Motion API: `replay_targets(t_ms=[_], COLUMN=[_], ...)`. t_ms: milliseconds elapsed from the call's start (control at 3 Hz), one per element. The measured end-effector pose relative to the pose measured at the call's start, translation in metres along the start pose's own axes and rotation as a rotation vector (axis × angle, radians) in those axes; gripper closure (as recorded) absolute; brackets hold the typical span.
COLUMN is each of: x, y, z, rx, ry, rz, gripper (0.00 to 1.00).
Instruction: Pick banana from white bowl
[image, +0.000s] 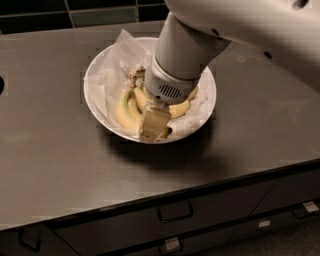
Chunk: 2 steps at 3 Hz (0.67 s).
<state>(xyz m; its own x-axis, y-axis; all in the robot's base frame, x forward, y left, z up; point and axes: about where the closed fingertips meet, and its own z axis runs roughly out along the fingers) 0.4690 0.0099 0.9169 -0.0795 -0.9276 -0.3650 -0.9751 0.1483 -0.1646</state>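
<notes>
The white bowl (97, 70) stands on the dark counter, lined with crumpled white paper (112, 60). Three yellow bananas lie in it. The long, slim, strongly curved banana (121, 111) lies along the bowl's front-left side. A plumper banana (134, 106) lies beside it, and another (180, 108) lies to the right, partly under the arm. My gripper (152, 124) reaches down into the front of the bowl, right over the lower ends of the left bananas and hiding them. The white wrist (175, 65) covers the bowl's middle.
The dark counter (55, 165) has its front edge well below the bowl. Drawers with handles (175, 212) sit under it. A dark tiled wall (75, 15) runs behind. A dark round opening (1, 85) shows at the counter's left edge.
</notes>
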Motion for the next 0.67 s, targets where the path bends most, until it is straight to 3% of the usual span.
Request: replay_targets(t_ms=[667], x=[0.0018], y=[0.0003], z=[0.0046], rx=[0.024], ry=[0.010], rz=[0.020], gripper=[0.44])
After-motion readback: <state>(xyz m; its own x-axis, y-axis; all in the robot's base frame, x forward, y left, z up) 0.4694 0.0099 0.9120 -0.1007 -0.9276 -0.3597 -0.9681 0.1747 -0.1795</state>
